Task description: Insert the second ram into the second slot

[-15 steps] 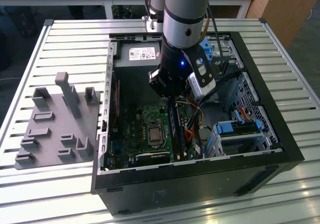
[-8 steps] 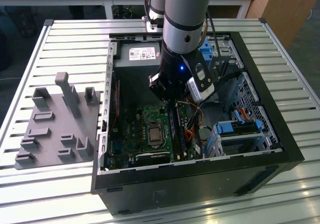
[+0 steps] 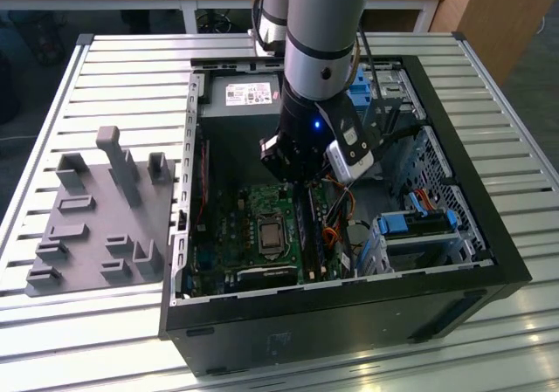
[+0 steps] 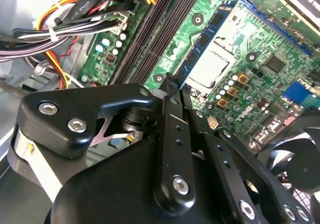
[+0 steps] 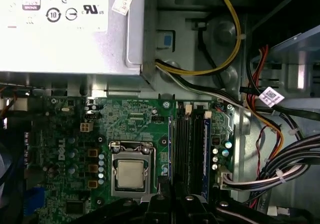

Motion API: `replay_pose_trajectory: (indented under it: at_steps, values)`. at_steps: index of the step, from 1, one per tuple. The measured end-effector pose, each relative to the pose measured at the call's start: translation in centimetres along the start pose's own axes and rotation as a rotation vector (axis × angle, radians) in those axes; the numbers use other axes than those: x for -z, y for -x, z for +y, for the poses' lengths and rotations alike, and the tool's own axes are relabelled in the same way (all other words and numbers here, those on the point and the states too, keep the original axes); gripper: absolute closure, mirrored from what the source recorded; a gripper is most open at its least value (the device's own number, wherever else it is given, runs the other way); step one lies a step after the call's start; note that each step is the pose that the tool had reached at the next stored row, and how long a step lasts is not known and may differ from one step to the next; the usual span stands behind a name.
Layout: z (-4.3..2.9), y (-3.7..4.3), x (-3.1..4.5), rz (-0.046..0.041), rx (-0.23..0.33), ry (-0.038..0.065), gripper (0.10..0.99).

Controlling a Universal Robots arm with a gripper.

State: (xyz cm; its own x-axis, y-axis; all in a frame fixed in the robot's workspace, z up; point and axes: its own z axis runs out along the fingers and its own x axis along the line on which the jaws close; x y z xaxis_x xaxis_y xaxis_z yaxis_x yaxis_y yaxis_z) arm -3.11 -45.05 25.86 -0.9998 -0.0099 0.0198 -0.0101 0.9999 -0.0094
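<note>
One blue ram [image 4: 206, 38] was held on edge above the board just beside the socket [image 4: 210, 67], between the socket and the dark slots [image 4: 150, 34].

Progress, as judged:
- Placement was not yet done. The ram was held above the board [image 5: 130, 119], not down in it.
- Seating was still to come.
- The moment read as a carry, not the pressing-home stage.

Hand [image 4: 171, 82]: the fingers were closed on the end of the ram. The tips were at one end of the ram, near a corner of the socket.

Ram's look: thin, long and blue, with a row of dark chips on the face turned toward the dark slots. It ran parallel to the socket's side and stood upright with no lean noted.

Another blue strip [image 5: 206, 149] lay on the far side of the slots from the socket. Whether it was a stick or slot trim could not be told.

In the exterior view the arm [image 3: 319, 43] stood over the open case [image 3: 489, 261] on the bench [image 3: 105, 69], with its lower end above the socket.
</note>
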Motion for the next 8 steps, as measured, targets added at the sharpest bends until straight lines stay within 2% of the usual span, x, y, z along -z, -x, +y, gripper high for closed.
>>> replay_pose_trajectory:
  at_steps: [4,8]
  values:
    - [-0.01,0.15,-0.56,0.0007,-0.009,0.000,0.949]
    - [-0.37,0.15,-0.84,0.0014,-0.009,0.000,0.949]
